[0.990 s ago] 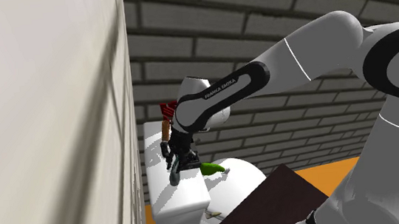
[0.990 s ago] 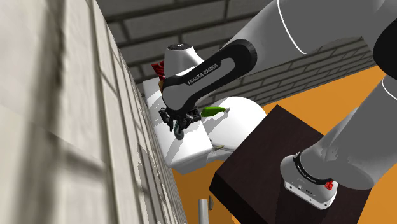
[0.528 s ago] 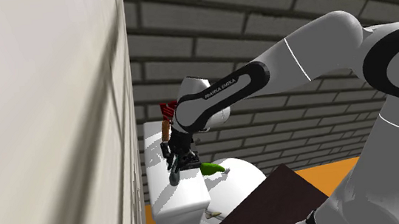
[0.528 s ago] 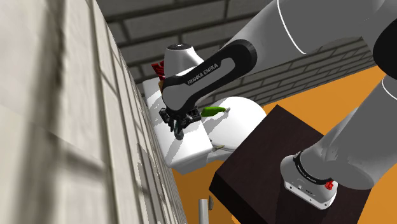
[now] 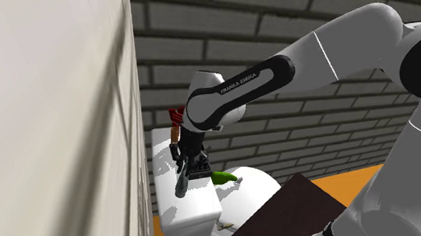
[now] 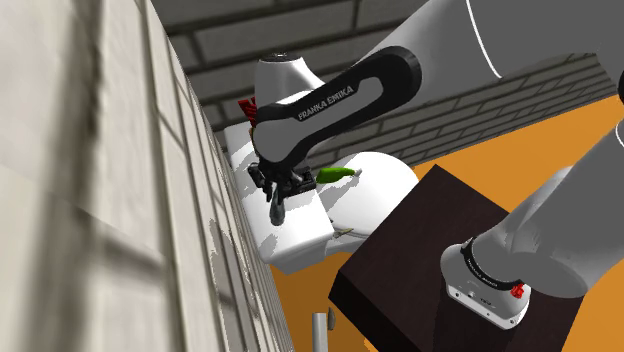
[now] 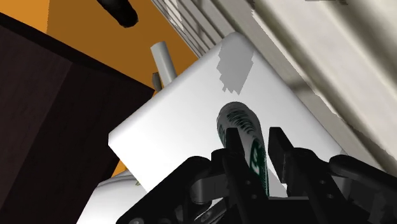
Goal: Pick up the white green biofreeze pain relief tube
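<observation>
arm (image 5: 313, 57) raised, claw (image 7: 253, 135) clasps a smooth rounded white-green tube (image 7: 238, 118).

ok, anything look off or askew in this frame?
Nothing looks spilled or damaged. One oddity: the tube lies lengthwise between the fingers of the gripper, not crosswise. It juts past their tips over the white slab, so the hold may be less secure.

A bathroom, seemingly (white toilet (image 5: 248, 185), brick wall (image 5: 271, 22)).

We see a white tube (image 7: 240, 121) with green print, an orange floor (image 6: 530, 150), grey brick wall (image 5: 270, 6), dark brown stand (image 6: 420, 250).
</observation>
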`<act>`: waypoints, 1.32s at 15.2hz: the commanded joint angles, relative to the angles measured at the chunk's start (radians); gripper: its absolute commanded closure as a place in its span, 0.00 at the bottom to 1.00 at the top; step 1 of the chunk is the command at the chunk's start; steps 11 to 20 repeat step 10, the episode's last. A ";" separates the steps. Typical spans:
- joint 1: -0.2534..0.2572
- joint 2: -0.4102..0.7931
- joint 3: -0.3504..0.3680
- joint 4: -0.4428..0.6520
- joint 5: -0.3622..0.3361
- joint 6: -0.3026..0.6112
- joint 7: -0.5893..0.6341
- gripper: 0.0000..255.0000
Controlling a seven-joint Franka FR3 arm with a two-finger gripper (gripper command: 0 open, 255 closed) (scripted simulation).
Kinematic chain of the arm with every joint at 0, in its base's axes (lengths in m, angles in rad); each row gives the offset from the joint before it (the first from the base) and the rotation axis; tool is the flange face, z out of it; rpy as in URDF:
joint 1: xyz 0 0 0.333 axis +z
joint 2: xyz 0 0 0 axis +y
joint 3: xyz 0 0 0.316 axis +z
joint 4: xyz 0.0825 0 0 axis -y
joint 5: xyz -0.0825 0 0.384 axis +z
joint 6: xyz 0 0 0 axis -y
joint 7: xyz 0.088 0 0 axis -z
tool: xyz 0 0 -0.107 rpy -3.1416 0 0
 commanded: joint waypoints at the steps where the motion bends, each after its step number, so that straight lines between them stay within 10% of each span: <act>1: -0.002 -0.018 0.000 0.008 0.000 -0.026 0.006 1.00; 20: -0.008 -0.081 -0.002 0.039 0.001 -0.117 0.025 1.00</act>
